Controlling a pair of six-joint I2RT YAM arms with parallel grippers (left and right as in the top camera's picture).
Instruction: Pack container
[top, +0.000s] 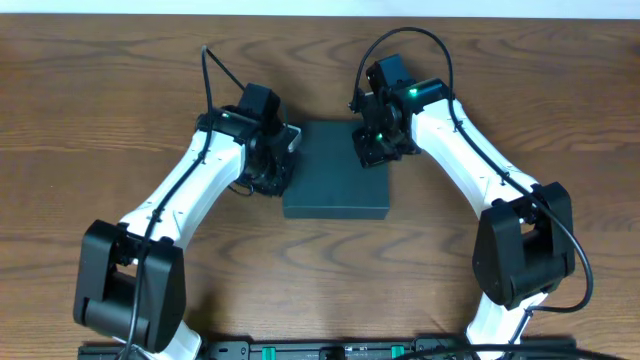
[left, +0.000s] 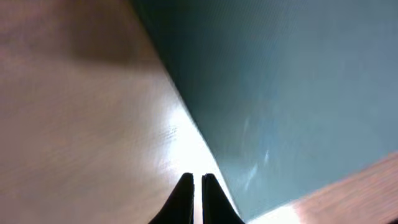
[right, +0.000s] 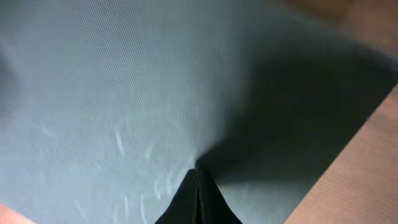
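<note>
The container (top: 335, 178) is a dark blue-green matte box lying flat and closed in the middle of the wooden table. My left gripper (top: 280, 170) is at its left edge, low by the table; in the left wrist view its black fingers (left: 197, 179) are nearly together with nothing between them, next to the box's side (left: 286, 93). My right gripper (top: 372, 148) is over the box's top right corner; in the right wrist view its fingers (right: 196, 171) are shut and their tips touch the lid (right: 112, 93).
Bare wooden table (top: 100, 120) lies all around the box. The arm bases stand at the near edge left (top: 130, 290) and right (top: 520, 260). A black rail (top: 320, 350) runs along the front edge.
</note>
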